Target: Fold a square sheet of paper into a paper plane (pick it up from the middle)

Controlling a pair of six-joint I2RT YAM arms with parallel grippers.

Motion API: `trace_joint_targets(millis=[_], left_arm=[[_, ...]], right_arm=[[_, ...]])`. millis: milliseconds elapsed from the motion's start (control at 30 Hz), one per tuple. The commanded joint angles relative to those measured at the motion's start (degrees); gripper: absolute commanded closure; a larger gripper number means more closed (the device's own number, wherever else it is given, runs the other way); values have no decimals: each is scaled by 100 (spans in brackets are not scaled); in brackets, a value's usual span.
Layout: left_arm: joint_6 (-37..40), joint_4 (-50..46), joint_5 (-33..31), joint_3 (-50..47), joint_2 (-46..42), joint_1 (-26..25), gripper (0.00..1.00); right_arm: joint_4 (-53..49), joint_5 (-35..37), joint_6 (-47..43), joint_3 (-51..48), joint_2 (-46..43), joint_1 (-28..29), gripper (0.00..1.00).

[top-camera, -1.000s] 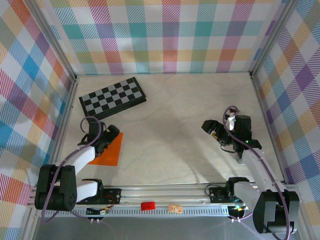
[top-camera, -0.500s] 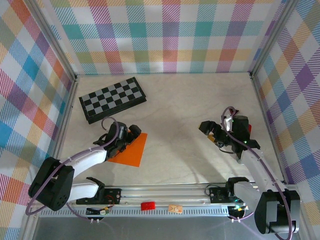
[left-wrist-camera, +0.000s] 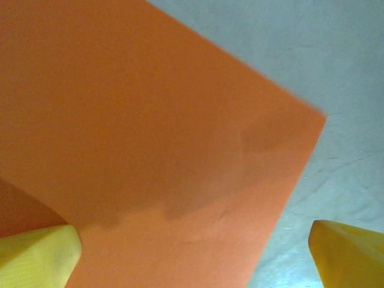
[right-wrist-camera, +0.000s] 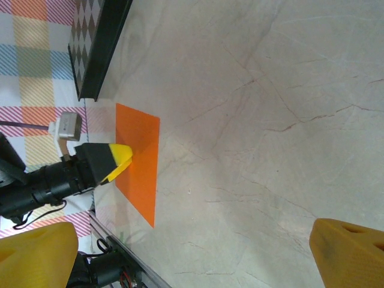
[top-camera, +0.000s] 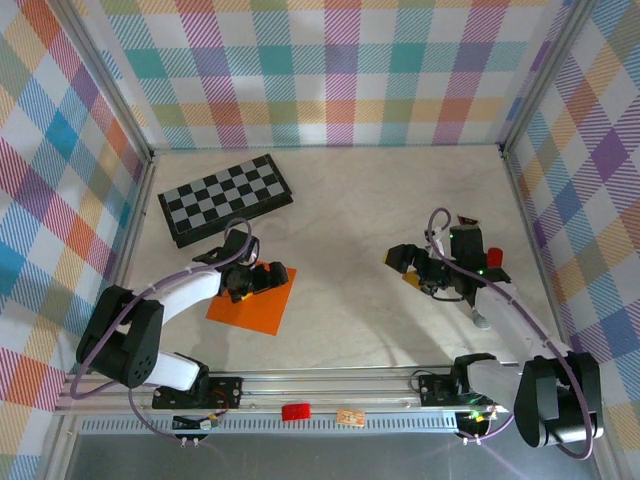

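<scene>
Lying flat and unfolded just in front of the checkerboard, the square sheet of paper awaits pickup; left tool over it and right tool both gape empty. Every fold remains to be made.

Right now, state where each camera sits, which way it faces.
Top external: above and behind the bases, looking down on the table; both arms, left gripper, right gripper.
Left wrist: above the square sheet of paper, facing down; own yellow fingertips.
Right wrist: above the table, facing across toward the left arm; own fingertips at bottom corners.
Shared: all three show the paper; top and right wrist also the checkerboard.
</scene>
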Motion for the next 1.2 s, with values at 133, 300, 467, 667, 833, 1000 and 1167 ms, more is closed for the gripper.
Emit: trace_joint_targets(millis=[133, 300, 467, 667, 833, 1000, 1167], left_arm=[[-778, 585, 373, -486, 234, 18, 0], [-2059, 1829, 367, -933, 288, -164, 0], [-2685, 2273, 11, -820, 459, -669, 0], [-2449, 1807, -289, -328, 478, -944, 0], [-1255, 694, -906, 131, 95, -949, 0], [225, -901, -1011, 994, 327, -949, 0], [787, -1758, -940, 1640, 861, -955, 0]], right_arm=[[55, 193, -124, 104, 208, 33, 1], [444, 275, 104, -111, 336, 34, 1], [491, 279, 184, -138, 473, 34, 1], [381, 270, 177, -138, 365, 34, 1], [409, 206, 214, -227, 152, 43, 1], [388, 189, 266, -235, -15, 132, 1], [432, 294, 312, -221, -65, 333, 1]])
